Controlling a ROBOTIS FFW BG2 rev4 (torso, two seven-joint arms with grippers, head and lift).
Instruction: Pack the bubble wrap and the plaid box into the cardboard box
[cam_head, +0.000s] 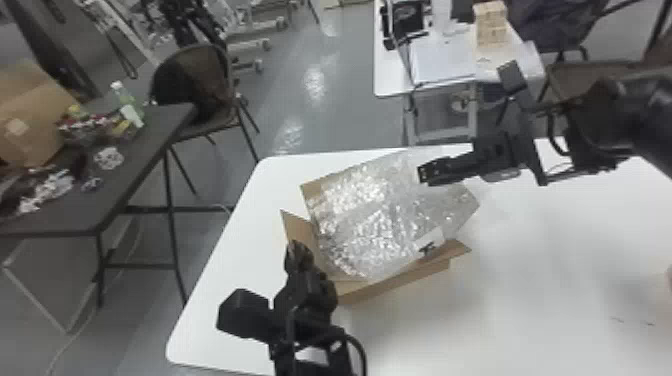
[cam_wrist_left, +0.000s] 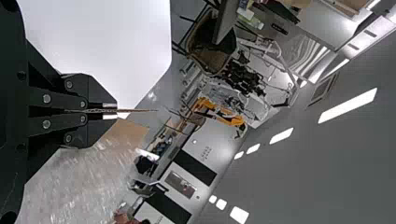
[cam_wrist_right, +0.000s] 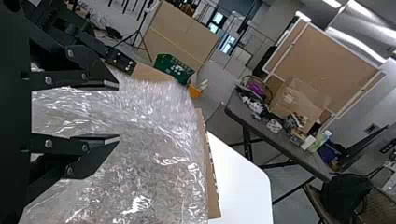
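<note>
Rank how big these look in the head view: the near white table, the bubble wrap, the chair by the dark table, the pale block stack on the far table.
1. Near white table
2. Bubble wrap
3. Chair
4. Pale block stack, which is farther off, so it looks smaller

A white worktop (cam_head: 575, 305) with rounded corners stands on a glossy grey floor (cam_head: 345, 115). On the head view's left, a dark table (cam_head: 152, 140) on thin metal legs bears a brown carton (cam_head: 30, 110); a dark chair (cam_head: 197, 80) stands beside it. Another white table (cam_head: 392, 82) is farther off. Bright rectangular lights (cam_wrist_left: 348, 106) line the grey ceiling (cam_wrist_left: 327, 172). The right wrist view has narrow windows (cam_wrist_right: 228, 44), a tripod (cam_wrist_right: 138, 38), a green crate (cam_wrist_right: 173, 67) and a pale-framed brown board (cam_wrist_right: 327, 65).
</note>
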